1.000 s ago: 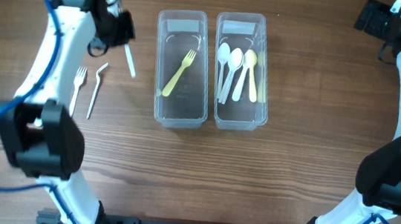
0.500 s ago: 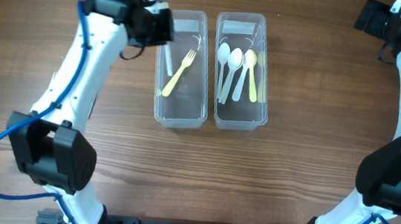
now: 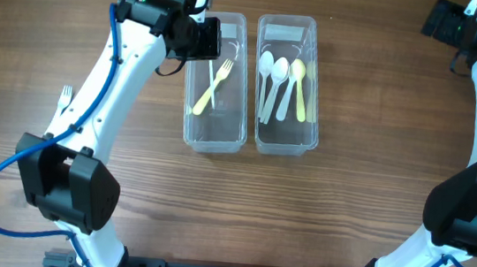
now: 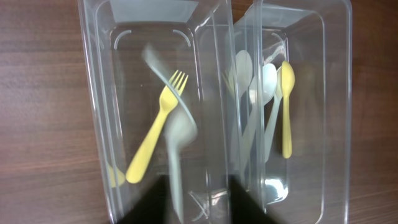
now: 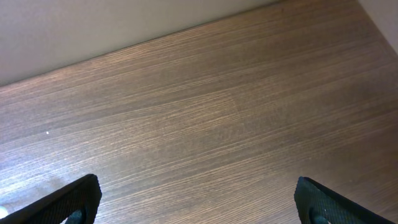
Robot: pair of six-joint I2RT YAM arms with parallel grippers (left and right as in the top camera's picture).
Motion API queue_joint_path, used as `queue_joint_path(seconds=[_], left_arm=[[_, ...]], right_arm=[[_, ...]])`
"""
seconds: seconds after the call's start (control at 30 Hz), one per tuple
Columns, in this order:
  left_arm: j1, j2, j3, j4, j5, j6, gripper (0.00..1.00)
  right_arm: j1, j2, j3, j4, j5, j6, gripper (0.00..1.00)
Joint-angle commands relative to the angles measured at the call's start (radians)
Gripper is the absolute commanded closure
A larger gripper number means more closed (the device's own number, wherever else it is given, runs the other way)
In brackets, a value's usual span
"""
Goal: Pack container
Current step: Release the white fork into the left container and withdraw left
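Two clear plastic containers stand side by side. The left container (image 3: pixel 212 135) (image 4: pixel 99 124) holds a yellow fork (image 3: pixel 210 88) (image 4: pixel 155 134). The right container (image 3: pixel 284 143) (image 4: pixel 336 124) holds several white and yellow spoons (image 3: pixel 281 80) (image 4: pixel 264 106). My left gripper (image 3: pixel 201 36) (image 4: pixel 199 208) hovers over the left container with its jaws apart. A pale utensil (image 4: pixel 176 143), blurred, hangs between the jaws beside the left finger, over the container. My right gripper (image 3: pixel 446 22) (image 5: pixel 199 205) is open and empty at the far right corner.
A white fork (image 3: pixel 66 95) lies on the wooden table at the left, partly hidden by my left arm. The right wrist view shows only bare wood and the table's far edge.
My left arm has swung right from the table's left side, carrying the pale utensil, and is now over the left container. The right arm has not moved.
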Motion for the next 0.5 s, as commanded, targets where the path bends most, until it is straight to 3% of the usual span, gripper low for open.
queue_joint_path(seconds=[0.0, 0.1, 0.27, 0.3, 0.33, 0.47], left_arm=[[-0.01, 0.019, -0.001, 0.0, -0.007, -0.005, 0.38], [-0.006, 0.019, -0.001, 0.002, -0.021, 0.003, 0.37], [0.066, 0.0, 0.01, -0.033, -0.182, 0.019, 0.36], [0.085, -0.003, 0.01, -0.051, -0.188, 0.05, 0.33], [0.144, -0.005, 0.01, -0.124, -0.214, 0.086, 0.14], [0.222, -0.004, 0.009, -0.206, -0.236, 0.086, 0.14]], right_arm=[[0.005, -0.013, 0.003, 0.005, 0.011, -0.003, 0.0], [0.005, -0.013, 0.003, 0.005, 0.011, -0.003, 0.0], [0.005, -0.013, 0.003, 0.005, 0.011, -0.002, 0.0], [0.005, -0.013, 0.003, 0.005, 0.011, -0.003, 0.0], [0.005, -0.013, 0.003, 0.005, 0.011, -0.003, 0.0], [0.005, -0.013, 0.003, 0.005, 0.011, -0.003, 0.0]])
